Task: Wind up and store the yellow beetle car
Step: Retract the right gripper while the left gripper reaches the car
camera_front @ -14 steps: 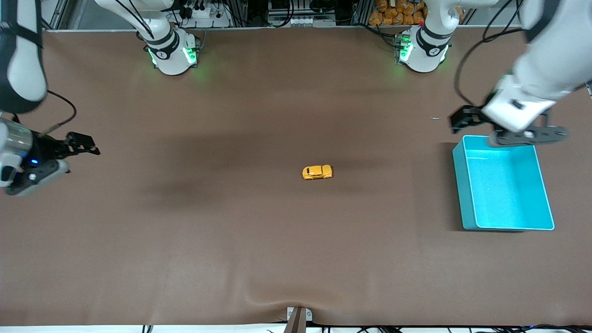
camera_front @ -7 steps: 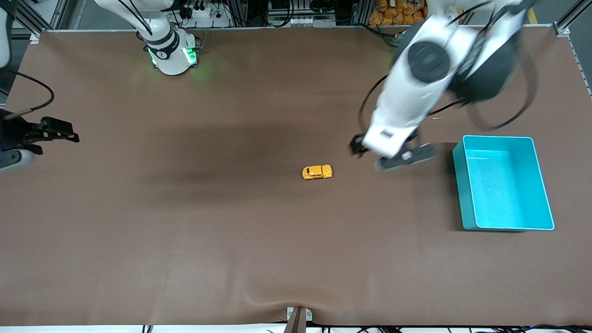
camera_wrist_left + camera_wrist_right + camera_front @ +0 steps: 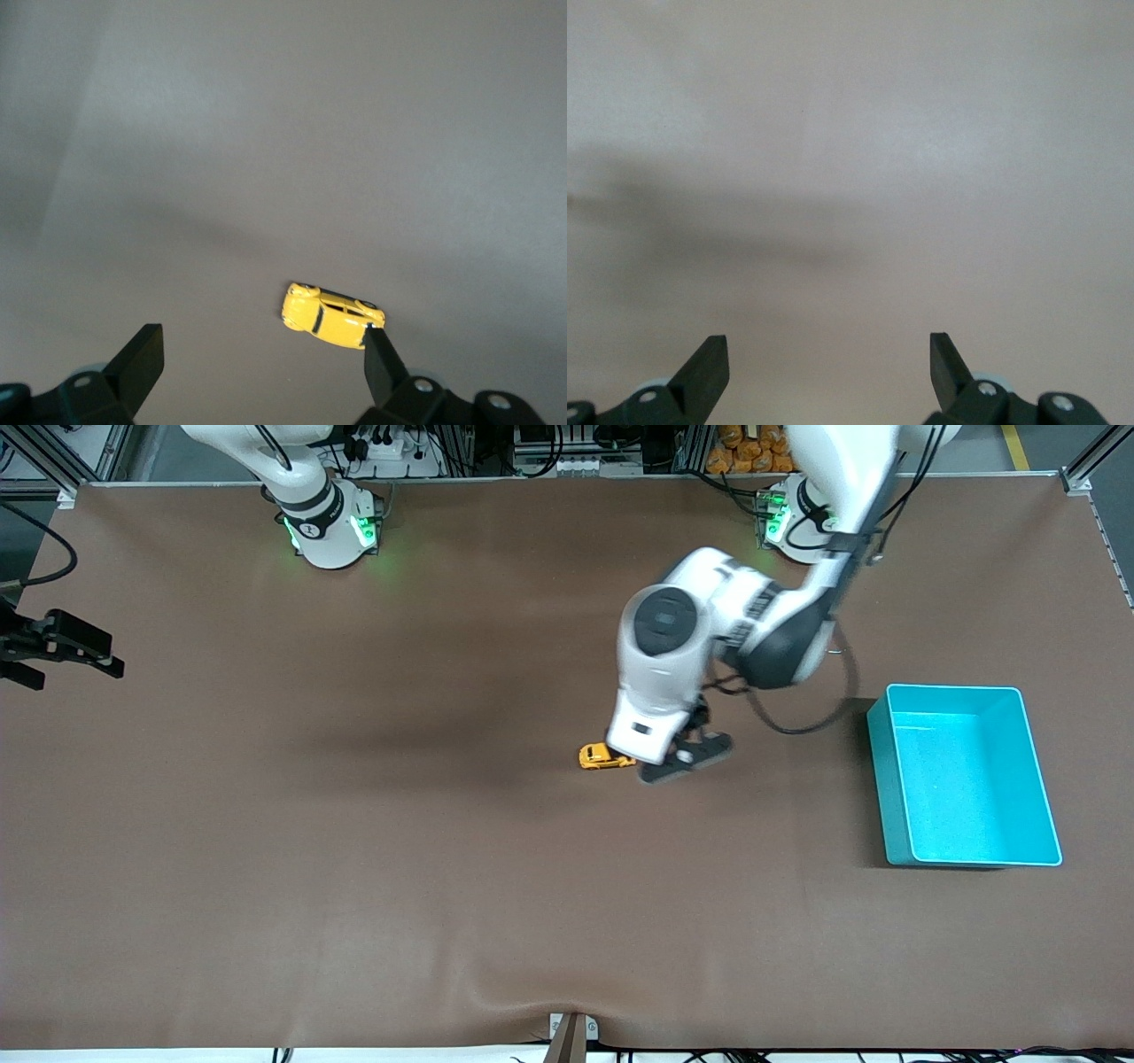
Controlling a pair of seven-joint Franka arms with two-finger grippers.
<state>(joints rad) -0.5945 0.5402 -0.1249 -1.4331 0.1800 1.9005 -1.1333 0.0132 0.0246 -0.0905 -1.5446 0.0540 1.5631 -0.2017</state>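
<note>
The yellow beetle car (image 3: 599, 757) stands on the brown table near its middle, partly covered by the left arm's hand. In the left wrist view the car (image 3: 332, 317) lies on the table by one fingertip (image 3: 379, 347), not between the two. My left gripper (image 3: 664, 766) hangs open over the table right beside the car, on the side toward the left arm's end; it also shows in its wrist view (image 3: 261, 350). My right gripper (image 3: 97, 651) is open and empty at the right arm's end of the table, over bare table (image 3: 828, 350).
A turquoise bin (image 3: 952, 688) stands empty near the left arm's end of the table, about level with the car. The brown mat has a small ridge at the table's front edge (image 3: 567, 1001).
My left arm has swung from over the turquoise bin toward the table's middle and now hangs by the car. My right gripper has drawn back toward the table's end. The car has not moved.
</note>
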